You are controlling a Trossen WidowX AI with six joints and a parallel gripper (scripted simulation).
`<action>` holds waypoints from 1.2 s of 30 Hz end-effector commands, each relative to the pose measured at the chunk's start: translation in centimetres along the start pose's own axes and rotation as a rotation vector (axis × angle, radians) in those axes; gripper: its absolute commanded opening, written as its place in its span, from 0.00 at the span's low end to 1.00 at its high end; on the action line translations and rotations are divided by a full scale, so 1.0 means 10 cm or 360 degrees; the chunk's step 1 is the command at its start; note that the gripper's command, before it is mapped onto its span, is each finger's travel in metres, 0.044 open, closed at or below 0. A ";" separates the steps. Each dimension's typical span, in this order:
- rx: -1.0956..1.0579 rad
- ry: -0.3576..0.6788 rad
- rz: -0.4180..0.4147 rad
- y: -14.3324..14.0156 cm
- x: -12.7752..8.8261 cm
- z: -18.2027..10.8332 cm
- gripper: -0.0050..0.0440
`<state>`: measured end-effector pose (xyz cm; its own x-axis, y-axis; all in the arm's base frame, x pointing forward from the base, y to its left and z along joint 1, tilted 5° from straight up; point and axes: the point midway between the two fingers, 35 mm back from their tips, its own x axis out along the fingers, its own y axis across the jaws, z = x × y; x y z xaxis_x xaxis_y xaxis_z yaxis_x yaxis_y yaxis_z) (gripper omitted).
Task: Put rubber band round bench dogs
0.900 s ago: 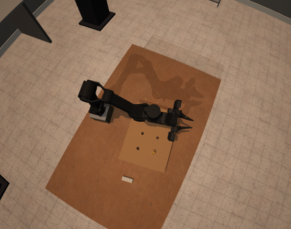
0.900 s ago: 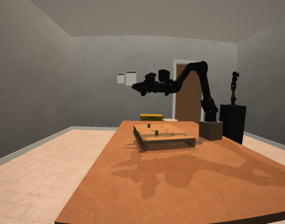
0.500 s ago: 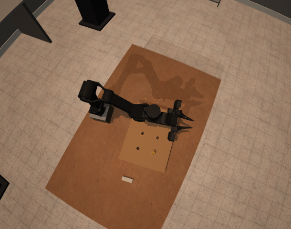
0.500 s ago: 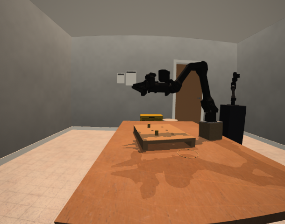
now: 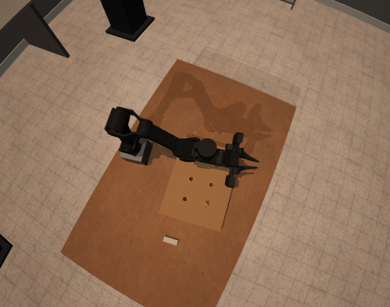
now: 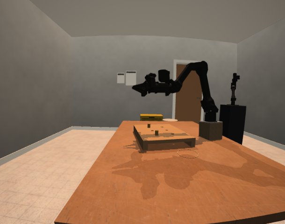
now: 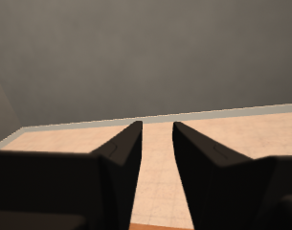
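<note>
The wooden board point(image 5: 195, 213) point(image 6: 170, 129) lies flat on the table point(image 5: 122, 231) point(image 6: 161, 188). Two short bench dogs stand in it. The exterior view shows the far dog point(image 6: 148, 125) and the near dog point(image 6: 156, 132). The top view shows one dog point(image 5: 206, 204); the arm hides the other. The thin rubber band point(image 5: 195, 131) point(image 6: 187, 157) lies flat on the table beside the board, touching neither dog. My gripper point(image 5: 256, 164) point(image 6: 133, 87) point(image 7: 157, 128) hangs high above the board's edge, pointing level toward the wall. Its fingers stand a little apart with nothing between them.
A small white block point(image 5: 170, 240) lies on the table beyond the board. The arm's base point(image 5: 133, 153) point(image 6: 210, 130) stands at the board's other side. A yellow box point(image 6: 151, 116) and a white disc point(image 6: 169, 119) sit at the table's far end. A black pedestal point(image 6: 231, 120) stands by the table.
</note>
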<state>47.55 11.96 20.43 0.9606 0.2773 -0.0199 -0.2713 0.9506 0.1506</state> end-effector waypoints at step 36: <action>-0.0686 0.1394 0.0509 1.55 -0.66 -1.97 0.27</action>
<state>37.25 26.01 4.29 0.5683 0.3889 -0.7251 -0.6208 0.7810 -0.0677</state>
